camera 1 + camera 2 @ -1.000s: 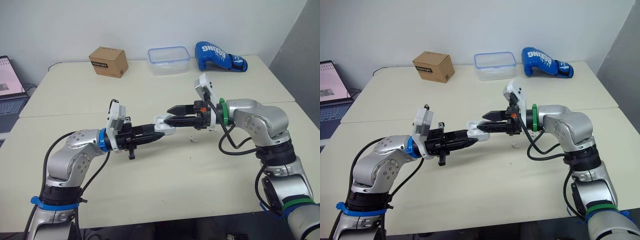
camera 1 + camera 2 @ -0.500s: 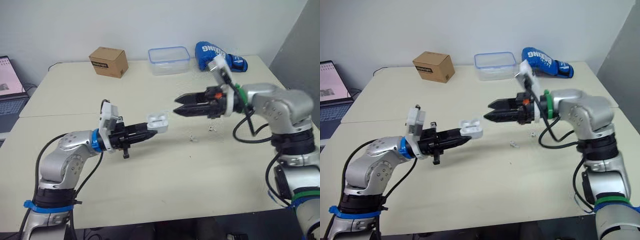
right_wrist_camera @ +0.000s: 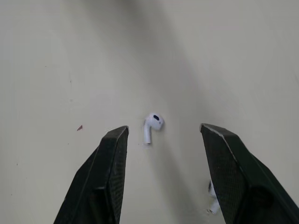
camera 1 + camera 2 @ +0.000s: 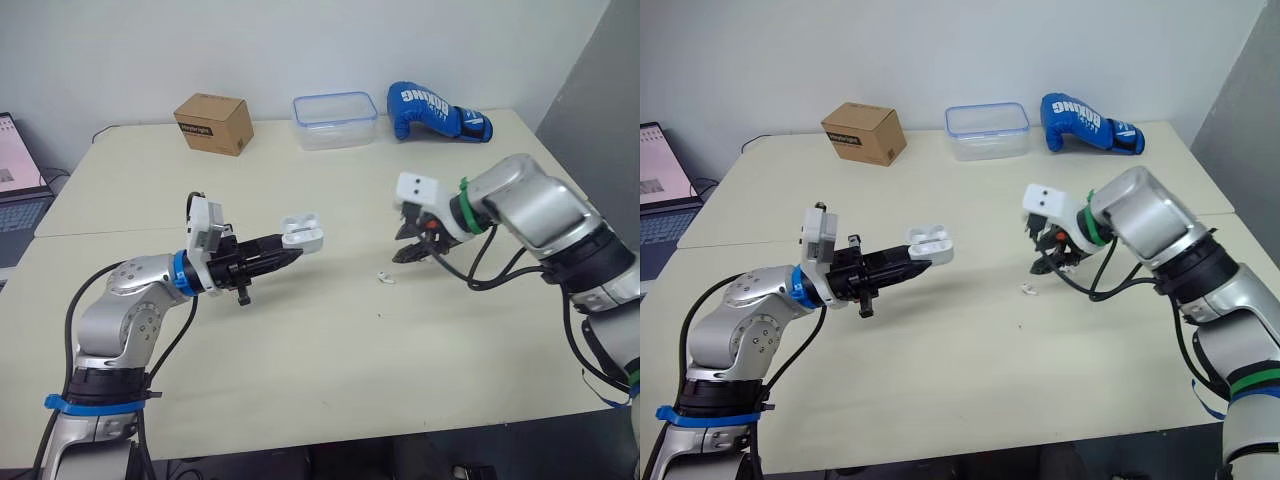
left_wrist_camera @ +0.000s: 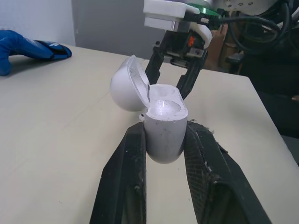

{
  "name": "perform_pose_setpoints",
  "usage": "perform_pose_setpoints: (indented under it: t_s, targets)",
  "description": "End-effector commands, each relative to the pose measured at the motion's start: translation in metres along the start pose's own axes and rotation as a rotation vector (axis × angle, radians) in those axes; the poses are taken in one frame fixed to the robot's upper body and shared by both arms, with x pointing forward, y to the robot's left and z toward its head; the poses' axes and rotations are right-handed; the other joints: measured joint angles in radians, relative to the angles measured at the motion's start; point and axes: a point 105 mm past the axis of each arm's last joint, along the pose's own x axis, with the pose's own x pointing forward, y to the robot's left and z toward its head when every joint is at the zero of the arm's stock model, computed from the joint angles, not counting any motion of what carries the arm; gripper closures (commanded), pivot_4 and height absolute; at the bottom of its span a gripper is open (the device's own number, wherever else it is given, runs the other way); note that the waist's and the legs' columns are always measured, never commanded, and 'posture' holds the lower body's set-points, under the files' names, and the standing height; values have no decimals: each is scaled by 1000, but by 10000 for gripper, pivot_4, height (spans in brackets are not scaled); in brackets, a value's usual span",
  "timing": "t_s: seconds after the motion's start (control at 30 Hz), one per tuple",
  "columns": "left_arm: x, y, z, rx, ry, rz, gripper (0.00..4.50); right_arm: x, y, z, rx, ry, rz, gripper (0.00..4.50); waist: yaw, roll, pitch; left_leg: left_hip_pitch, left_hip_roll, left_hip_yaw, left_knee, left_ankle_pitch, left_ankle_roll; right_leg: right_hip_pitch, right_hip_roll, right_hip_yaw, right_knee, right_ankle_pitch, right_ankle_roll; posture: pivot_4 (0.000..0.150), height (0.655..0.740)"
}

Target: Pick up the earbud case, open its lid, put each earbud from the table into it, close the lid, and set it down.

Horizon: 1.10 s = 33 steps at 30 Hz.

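The left gripper [image 4: 287, 256] is pinching the open-lidded case [image 4: 302, 232] in mid-air, at ten o'clock of the earbud [image 3: 153, 122]. The right gripper [image 4: 408, 254] is hovering spread over that earbud, which is probably light and slick, so a gentle pinch on its stem [image 3: 147, 136] is looking wisest.

lining far edge of table [image 4: 300, 380], left to right: box [image 4: 212, 122], container [image 4: 335, 106], glove [image 4: 437, 110] | sitting off table's left edge: laptop [image 4: 15, 175] | hanging over table left of centre: earbud case [image 4: 302, 232], clamped in left gripper [image 4: 288, 254] | lying right of centre beneath spread fingers of right gripper [image 4: 408, 252]: earbud [image 3: 152, 125], second earbud [image 3: 212, 204] just beside
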Motion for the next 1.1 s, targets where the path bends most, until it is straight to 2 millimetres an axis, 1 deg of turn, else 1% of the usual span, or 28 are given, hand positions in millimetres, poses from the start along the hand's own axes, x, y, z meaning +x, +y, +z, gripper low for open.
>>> perform_pose_setpoints:
  t_s: [0.03, 0.27, 0.47, 0.8, 1.1]
  targets:
    - [2, 0, 11, 57, -23, -17, 37438, 2, 1, 9, -12, 36, -18, 19944, 0, 0, 0, 0, 0, 0, 0, 0, 0, 0, 0, 0, 0, 0, 0, 1500, 7307]
    - [0, 3, 10, 66, -15, -16, 37438, 20, 1, 11, 15, 91, -61, 19944, 1, 0, 0, 0, 0, -1, 0, 0, 0, 0, 0, 0, 0, 0, 0, 1500, 7307]
    - [3, 2, 10, 66, -22, -18, 37438, 34, 1, 0, 4, 148, -92, 19944, 0, 0, 0, -1, 0, -1, 0, 0, 0, -1, 0, 0, 1, 0, 0, 1500, 7307]
    - [5, 0, 11, 63, -26, -19, 37438, 53, 1, -7, 38, 174, -110, 19944, -1, 0, 0, -1, 0, -1, 1, 0, 0, -2, 0, 0, 1, 0, 0, 1500, 7307]
    - [5, 0, 12, 62, -27, -16, 37438, 59, 4, -9, 60, 179, -104, 19944, -1, 0, 0, -1, 0, -1, 1, 0, -1, -2, 0, 0, 1, 0, 0, 1500, 7307]
